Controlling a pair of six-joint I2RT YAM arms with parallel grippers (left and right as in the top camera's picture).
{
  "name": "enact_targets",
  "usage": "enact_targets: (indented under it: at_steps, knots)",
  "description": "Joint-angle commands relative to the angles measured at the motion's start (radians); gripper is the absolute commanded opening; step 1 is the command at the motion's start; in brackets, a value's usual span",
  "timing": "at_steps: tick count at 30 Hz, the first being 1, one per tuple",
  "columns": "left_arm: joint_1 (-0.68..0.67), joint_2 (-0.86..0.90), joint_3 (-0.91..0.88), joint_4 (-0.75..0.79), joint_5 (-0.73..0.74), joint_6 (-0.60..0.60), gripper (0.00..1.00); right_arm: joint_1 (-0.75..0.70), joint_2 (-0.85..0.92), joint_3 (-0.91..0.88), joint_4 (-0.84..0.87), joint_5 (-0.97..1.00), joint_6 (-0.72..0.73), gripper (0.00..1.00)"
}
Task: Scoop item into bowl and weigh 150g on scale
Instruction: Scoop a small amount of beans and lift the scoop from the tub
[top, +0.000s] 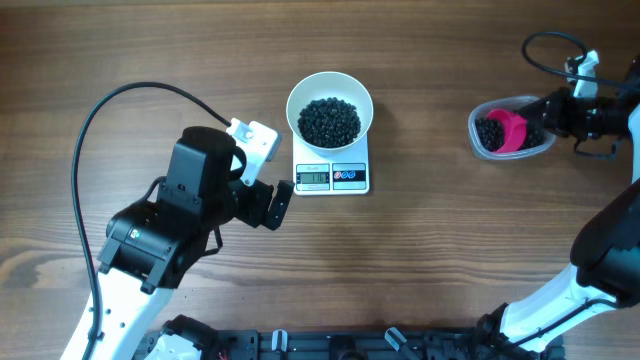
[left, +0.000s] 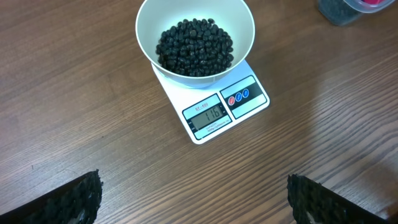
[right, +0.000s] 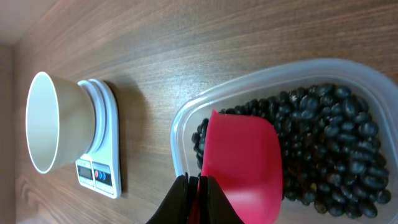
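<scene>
Pellets (top: 330, 121) are lying heaped in the white bowl (top: 300, 98) at the middle of the desk (top: 430, 260), and I am seeing more of them in a clear tub (top: 478, 143) at the far right.

Reading from the left, the left claw (left: 194, 202) is hanging over bare wood, just left of and nearer than the scale (top: 332, 177). Its fingers are standing spread wide with nothing between them.

Moving right, the bowl is sitting on the far part of the scale, leaving the grey display (left: 211, 114) and the red and blue buttons (left: 238, 96) showing along the near edge. On my left wrist feed the display is reading 116. The heap is covering the bowl's floor while the white wall is showing all around it.

Further right, well apart from the scale, the tub is resting on the desk. A pink scoop (right: 242, 162) is lying inside it on top of the pellets. The right claw (right: 199, 193) is reaching in from the right, fingers pressed together and pinching the scoop's handle end. I cannot tell whether the scoop is carrying any pellets.
</scene>
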Motion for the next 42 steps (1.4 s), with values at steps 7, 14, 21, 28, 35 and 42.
enact_targets:
  at_steps: [7, 14, 21, 28, 35, 42]
  knots:
    - [0.005, -0.004, 0.014, 0.003, 0.012, 0.008, 1.0, -0.056, 0.026, -0.014, -0.035, -0.119, -0.033, 0.04]
    - [0.005, -0.004, 0.014, 0.003, 0.012, 0.008, 1.0, -0.094, 0.026, -0.014, -0.047, -0.132, -0.066, 0.04]
    - [0.005, -0.004, 0.014, 0.003, 0.012, 0.008, 1.0, -0.153, 0.026, -0.014, -0.05, -0.213, -0.105, 0.04]
    - [0.005, -0.004, 0.014, 0.003, 0.012, 0.008, 1.0, -0.219, 0.026, -0.014, -0.048, -0.327, -0.108, 0.04]
    - [0.005, -0.004, 0.014, 0.003, 0.012, 0.008, 1.0, -0.186, 0.023, -0.014, -0.027, -0.483, 0.009, 0.04]
    - [0.005, -0.004, 0.014, 0.003, 0.012, 0.008, 1.0, 0.085, -0.04, -0.005, 0.224, -0.519, 0.237, 0.04]
